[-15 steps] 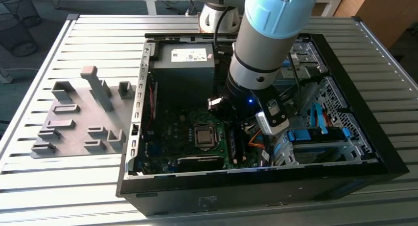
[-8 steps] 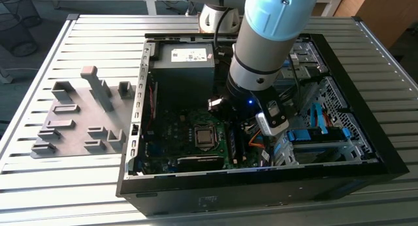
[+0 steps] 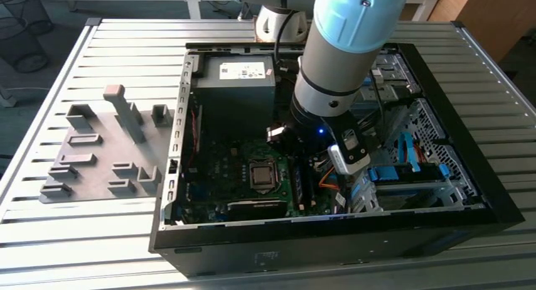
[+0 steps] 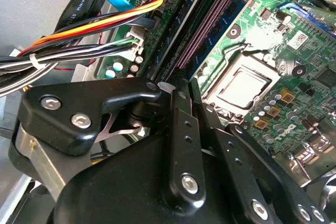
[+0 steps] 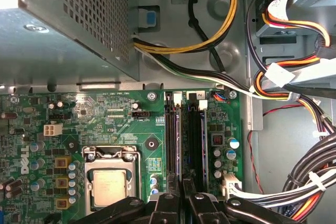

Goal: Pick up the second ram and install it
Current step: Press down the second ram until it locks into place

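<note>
Hovering low inside the computer case [image 3: 335, 240], the gripper [image 5: 181, 199] sits right over the memory slots [image 5: 184, 135] on the motherboard [image 5: 105, 114]. Its fingers [image 5: 167, 205] are drawn close, with a slim gap in line with the slots. I cannot tell whether they pinch anything. The memory stick can be picked out at the slots. The processor socket [image 5: 111, 179] lies beside the slots, and a cable bundle [image 5: 310, 182] on their other side. A grey holder tray [image 3: 92, 171] lies outside the case, well apart from the slots.
</note>
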### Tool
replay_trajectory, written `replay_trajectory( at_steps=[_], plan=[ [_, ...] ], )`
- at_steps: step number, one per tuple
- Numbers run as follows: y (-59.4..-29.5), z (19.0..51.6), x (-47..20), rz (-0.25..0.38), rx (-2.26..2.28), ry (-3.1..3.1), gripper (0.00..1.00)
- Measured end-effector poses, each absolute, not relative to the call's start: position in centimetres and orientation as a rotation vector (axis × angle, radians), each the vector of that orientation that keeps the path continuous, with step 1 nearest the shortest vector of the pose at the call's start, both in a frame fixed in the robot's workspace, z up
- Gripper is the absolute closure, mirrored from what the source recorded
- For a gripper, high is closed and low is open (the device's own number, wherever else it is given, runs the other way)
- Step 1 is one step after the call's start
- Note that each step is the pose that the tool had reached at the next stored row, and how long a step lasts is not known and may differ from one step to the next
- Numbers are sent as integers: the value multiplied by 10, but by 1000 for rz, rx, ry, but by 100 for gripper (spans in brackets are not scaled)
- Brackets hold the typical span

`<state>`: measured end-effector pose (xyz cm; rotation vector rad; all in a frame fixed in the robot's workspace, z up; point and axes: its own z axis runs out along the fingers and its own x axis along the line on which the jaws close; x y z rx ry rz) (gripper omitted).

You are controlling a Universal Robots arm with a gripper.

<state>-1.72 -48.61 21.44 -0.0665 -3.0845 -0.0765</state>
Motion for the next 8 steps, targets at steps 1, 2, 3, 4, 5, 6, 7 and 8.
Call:
replay_trajectory(
  at_steps=[1,2,3,4,5,6,7,8],
  plan=[
    [-486,215,-17,-76,-66,-3084,86],
    [-486,215,-17,-76,-65,-3084,86],
    [-486,215,-17,-76,-65,-3084,86],
    [-486,216,-17,-76,-65,-3084,86],
    [-486,216,-17,-76,-65,-3084,86],
    [-486,217,-17,-76,-65,-3084,86],
    [-486,217,-17,-76,-65,-3084,86],
    [-486,217,-17,-76,-65,-3084,86]
  ],
)
